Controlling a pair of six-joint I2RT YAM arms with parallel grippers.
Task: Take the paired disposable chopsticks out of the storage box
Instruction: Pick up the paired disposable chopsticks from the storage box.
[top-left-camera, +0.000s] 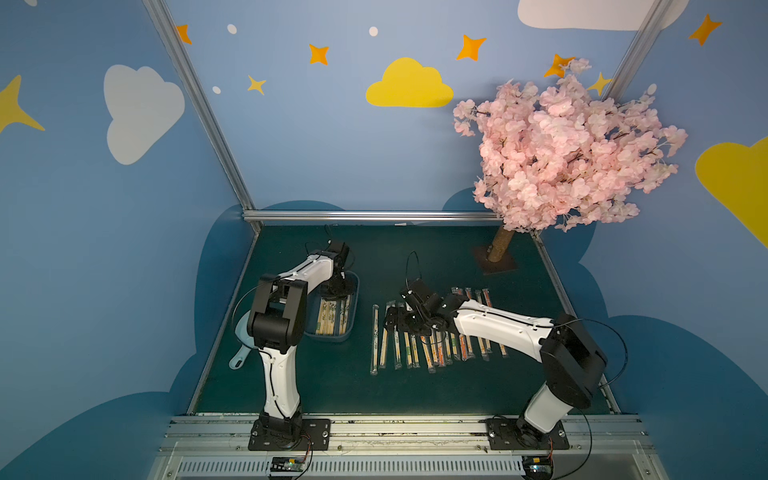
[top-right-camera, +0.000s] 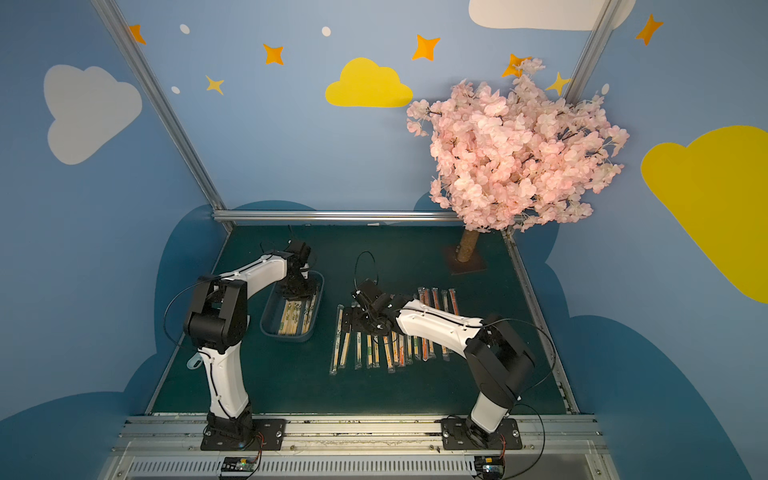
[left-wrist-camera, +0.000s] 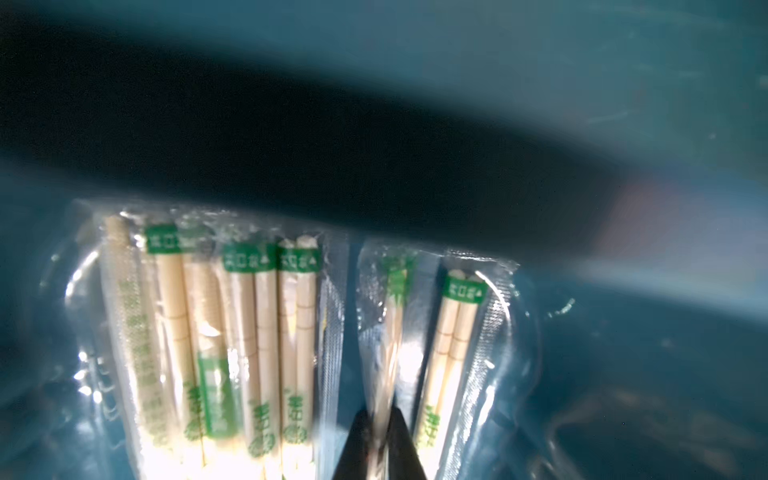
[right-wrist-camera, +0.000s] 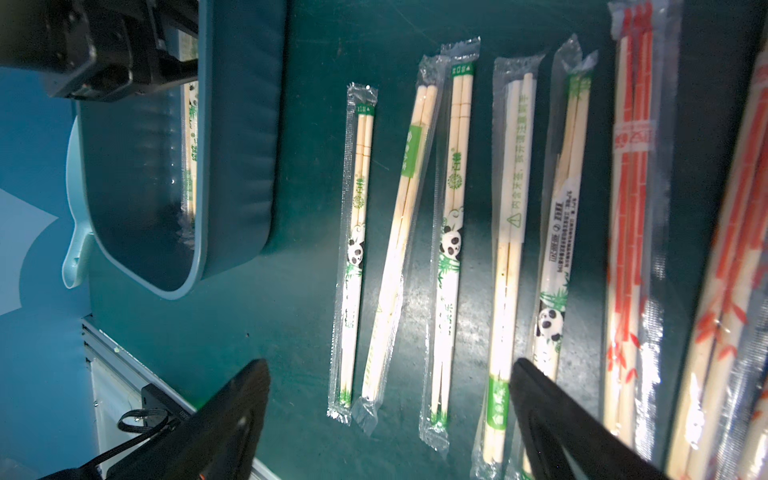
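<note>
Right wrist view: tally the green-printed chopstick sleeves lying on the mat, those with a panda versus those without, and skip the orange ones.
Panda sleeves: 3
Plain green sleeves: 2
Total: 5

In both top views the camera head is looking down from high above the near edge, taking in the whole table. The left wrist camera is sitting very close inside the box, facing the chopsticks there. The right wrist camera is looking down from close above the row laid out on the table to the right, and is sharing the box with the left wrist view.
</note>
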